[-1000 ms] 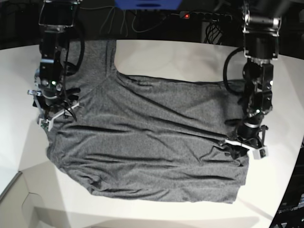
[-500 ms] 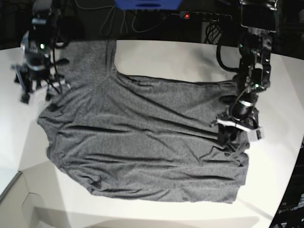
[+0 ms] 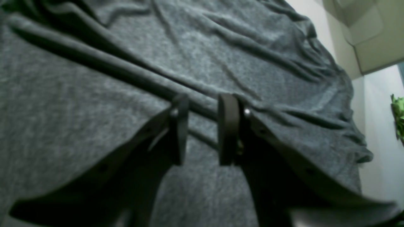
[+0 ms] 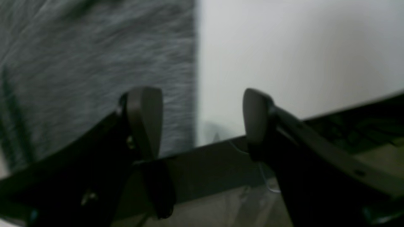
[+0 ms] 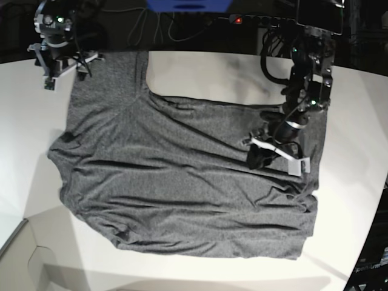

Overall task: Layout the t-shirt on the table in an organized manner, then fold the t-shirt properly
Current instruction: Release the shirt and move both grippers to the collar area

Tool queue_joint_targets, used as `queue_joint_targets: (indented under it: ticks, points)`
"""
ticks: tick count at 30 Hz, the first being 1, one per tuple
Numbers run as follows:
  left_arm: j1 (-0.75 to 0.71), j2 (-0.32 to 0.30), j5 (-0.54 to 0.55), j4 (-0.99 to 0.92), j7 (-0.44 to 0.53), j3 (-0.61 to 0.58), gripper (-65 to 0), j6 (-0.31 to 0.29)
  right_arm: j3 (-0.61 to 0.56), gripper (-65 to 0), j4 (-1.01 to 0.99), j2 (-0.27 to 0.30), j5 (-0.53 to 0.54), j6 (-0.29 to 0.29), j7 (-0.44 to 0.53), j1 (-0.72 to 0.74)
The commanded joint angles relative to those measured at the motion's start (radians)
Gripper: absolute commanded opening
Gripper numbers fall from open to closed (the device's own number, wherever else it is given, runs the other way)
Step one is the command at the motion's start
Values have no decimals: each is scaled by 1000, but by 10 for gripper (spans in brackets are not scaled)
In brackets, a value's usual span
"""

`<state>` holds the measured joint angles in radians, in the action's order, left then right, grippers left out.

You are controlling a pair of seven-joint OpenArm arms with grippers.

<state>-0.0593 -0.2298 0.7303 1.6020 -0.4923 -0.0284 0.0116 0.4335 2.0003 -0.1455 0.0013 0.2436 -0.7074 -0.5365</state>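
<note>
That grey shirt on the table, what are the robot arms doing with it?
Two robot arms are laying out a dark grey t-shirt on a white table so they can fold it. The shirt lies spread out but wrinkly, and no fold has been made yet. The left claw hovers over the shirt's body with its jaws apart, pinching no cloth. The right claw is by the sleeve at the table's far edge, open wide and empty.
</note>
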Motion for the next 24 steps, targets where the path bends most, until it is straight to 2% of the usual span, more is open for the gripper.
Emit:
queue_joint_targets:
  ticks: [1,20,22,24]
  points:
    - [28,-7,7,16,24,5,-487,-9,1,-248,15,-3,4,9,16,-9]
    - [22,-12,7,18,24,12,-488,-9,-2,-249,-123,1,4,15,16,-35]
    - [22,-12,7,18,24,12,-488,-9,-14,-277,-135,1,4,15,16,-33]
    - [22,-12,7,18,24,12,-488,-9,-35,-333,-138,2,4,15,16,-33]
